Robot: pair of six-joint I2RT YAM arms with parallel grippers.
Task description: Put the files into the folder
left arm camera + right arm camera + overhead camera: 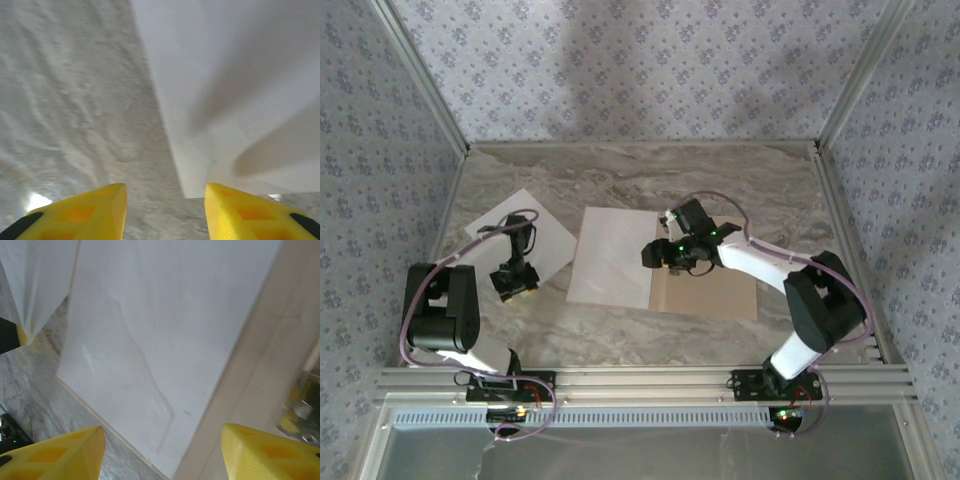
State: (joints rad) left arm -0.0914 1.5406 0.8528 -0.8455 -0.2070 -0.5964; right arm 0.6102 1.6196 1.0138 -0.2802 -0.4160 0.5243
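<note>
The tan folder lies open in the middle of the table. One white file covers its left half. My right gripper hovers open over the spine edge of that sheet. In the right wrist view this file rests flat on the folder, and the gripper holds nothing. The other file lies on the table to the left. My left gripper stands open at its near corner. In the left wrist view that sheet ends just ahead of the empty gripper.
The grey marble table is fenced by metal rails and patterned walls. A metal clip shows on the folder's right half. The left sheet lies with one corner against the folder's left edge.
</note>
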